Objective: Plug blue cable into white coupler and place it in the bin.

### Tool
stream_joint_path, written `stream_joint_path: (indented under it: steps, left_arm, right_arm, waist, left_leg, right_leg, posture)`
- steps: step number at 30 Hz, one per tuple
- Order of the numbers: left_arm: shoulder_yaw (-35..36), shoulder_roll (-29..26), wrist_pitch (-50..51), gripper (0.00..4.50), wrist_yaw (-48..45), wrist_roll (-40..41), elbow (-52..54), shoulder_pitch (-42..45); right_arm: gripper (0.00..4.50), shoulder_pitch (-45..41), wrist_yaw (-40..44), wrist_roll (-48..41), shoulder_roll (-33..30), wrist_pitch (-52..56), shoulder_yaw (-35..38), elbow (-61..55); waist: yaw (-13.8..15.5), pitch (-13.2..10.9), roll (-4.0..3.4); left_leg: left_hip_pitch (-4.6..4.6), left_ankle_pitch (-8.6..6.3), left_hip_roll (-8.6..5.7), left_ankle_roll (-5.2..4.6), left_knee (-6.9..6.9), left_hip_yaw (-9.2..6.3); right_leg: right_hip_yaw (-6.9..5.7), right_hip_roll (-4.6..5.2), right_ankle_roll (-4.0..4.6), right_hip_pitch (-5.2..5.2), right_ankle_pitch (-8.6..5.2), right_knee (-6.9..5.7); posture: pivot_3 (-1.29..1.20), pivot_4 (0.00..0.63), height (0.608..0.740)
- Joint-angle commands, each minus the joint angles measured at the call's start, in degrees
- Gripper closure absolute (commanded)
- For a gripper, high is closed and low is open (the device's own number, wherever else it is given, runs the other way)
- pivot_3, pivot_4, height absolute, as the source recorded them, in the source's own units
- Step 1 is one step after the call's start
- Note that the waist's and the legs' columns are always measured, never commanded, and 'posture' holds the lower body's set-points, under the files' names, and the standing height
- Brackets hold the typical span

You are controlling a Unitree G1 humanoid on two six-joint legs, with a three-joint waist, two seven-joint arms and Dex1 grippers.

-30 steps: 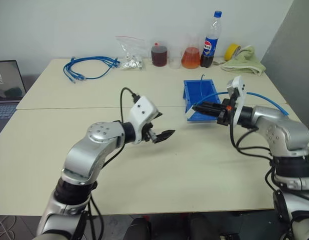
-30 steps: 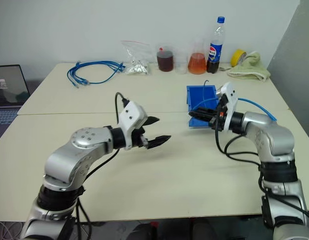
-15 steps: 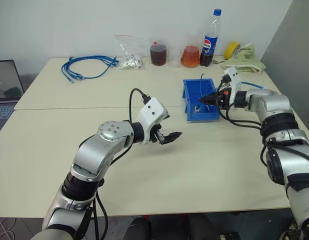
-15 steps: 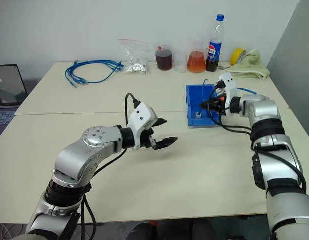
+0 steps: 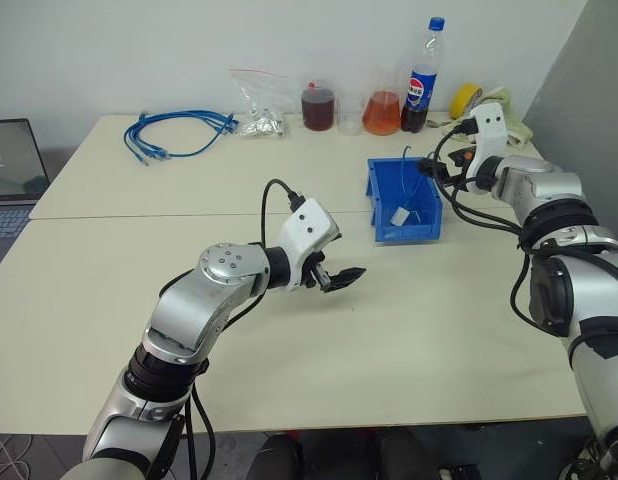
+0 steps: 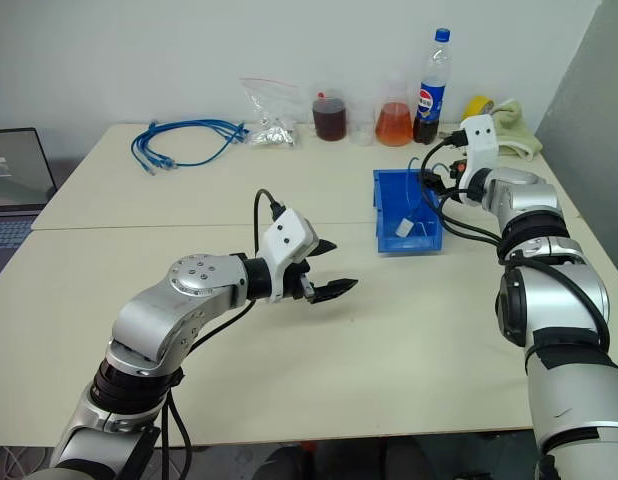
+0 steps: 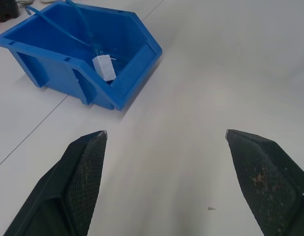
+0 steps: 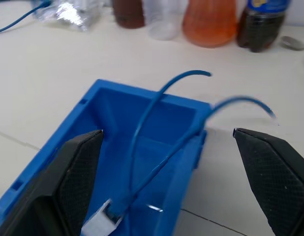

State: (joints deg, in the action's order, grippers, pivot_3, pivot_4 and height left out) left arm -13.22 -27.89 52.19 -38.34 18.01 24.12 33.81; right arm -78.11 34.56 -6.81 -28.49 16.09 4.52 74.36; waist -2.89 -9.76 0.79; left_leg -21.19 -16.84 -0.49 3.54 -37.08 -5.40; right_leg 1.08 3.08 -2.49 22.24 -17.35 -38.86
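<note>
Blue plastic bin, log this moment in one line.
blue plastic bin: holds small white coupler plugged onto thin blue cable | right end effector: open | left end effector: open

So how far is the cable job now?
Done: the blue cable is plugged into the white coupler, which lies inside the bin. In hand: nothing; the right end effector is open above the bin. Left: seemingly nothing, though the cable partly arcs over the rim.

Two head cameras look forward and down across the desk (image 5: 409,330). The right wrist camera looks closely at the bin (image 7: 127,78); the left one sees mostly bare table, with the bin in a corner.
</note>
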Motion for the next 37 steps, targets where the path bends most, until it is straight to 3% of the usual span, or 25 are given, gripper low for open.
stream_joint_path:
  steps: [1,4,6,11,16,21,26,37]
  left_arm:
    - [0.4,0.1,-1.0,0.45,0.3,0.4,1.7,-0.3]
    - [1.1,0.4,-2.1,0.45,1.6,-0.2,2.0,-1.4]
    - [1.7,0.8,-4.4,0.45,3.0,-1.2,2.3,-2.8]
    - [7.1,5.1,-15.2,0.45,11.6,-4.9,2.8,-9.8]
    - [9.7,9.5,-20.2,0.45,27.6,-16.0,2.4,-20.2]
    - [17.3,12.1,-31.2,0.45,35.0,-18.4,-1.6,-27.5]
    - [21.3,13.9,-38.2,0.45,35.9,-17.2,-6.4,-35.4]
    - [19.7,15.6,-42.6,0.45,32.7,-16.6,-7.9,-40.5]
  right_arm:
    - [0.02,-1.3,-2.8,-1.6,-0.6,-2.6,3.8,-1.9]
    - [0.02,2.9,-0.9,-4.0,-0.4,-4.7,6.3,-8.9]
    - [0.02,10.0,2.4,-6.3,0.6,-4.9,6.8,-20.8]
    - [0.02,41.1,-1.5,-12.3,7.0,-2.9,7.0,-66.9]
    - [0.02,63.3,-11.1,-6.3,14.9,-9.9,4.5,-88.0]
    - [0.02,75.3,-17.4,-0.4,20.4,-18.7,1.8,-91.1]
    - [0.02,83.3,-16.5,-3.2,23.6,-23.4,1.6,-85.1]
    - [0.02,83.9,-16.8,-2.3,23.8,-28.1,0.9,-80.2]
  waist:
    - [0.0,0.0,0.0]
    - [0.0,0.0,-0.01]
    - [0.0,0.0,0.0]
    - [0.6,0.1,-0.04]
    - [1.1,0.1,-0.31]
    - [1.3,0.1,-0.27]
    - [1.2,0.1,-0.3]
    - [1.2,0.1,-0.28]
  left_leg:
    - [0.0,0.0,0.0,0.0,0.0,0.01]
    - [0.01,0.0,0.0,0.0,-0.01,0.04]
    - [0.0,0.0,0.01,0.0,-0.01,0.03]
    - [-0.15,0.0,0.17,0.0,-0.07,-0.16]
    - [-0.57,0.0,0.11,0.01,-0.41,-0.24]
    - [-0.34,-0.13,-0.01,-0.23,-0.88,-0.42]
    - [0.44,-0.15,-0.04,-0.26,-0.75,-0.36]
    - [0.4,-0.15,0.0,-0.26,-0.74,-0.38]
  right_leg:
    - [0.01,0.0,0.0,0.0,0.0,0.0]
    - [0.02,0.0,0.0,0.0,0.0,-0.02]
    - [0.02,0.0,0.0,0.0,0.0,-0.02]
    - [-0.12,0.04,-0.02,0.03,0.0,-0.03]
    - [-0.02,0.17,-0.1,0.42,0.04,-0.15]
    - [0.0,0.05,-0.49,-0.04,0.29,-0.11]
    - [-0.06,-0.12,-0.38,-0.75,0.22,-0.1]
    - [-0.1,-0.15,-0.33,-0.73,0.2,-0.1]
  posture:
    - [0.0,0.15,0.74]
    - [0.0,0.15,0.74]
    - [0.0,0.15,0.74]
    - [0.0,0.15,0.74]
    - [0.0,0.15,0.74]
    - [0.0,0.15,0.74]
    - [0.0,0.15,0.74]
    - [0.0,0.15,0.74]
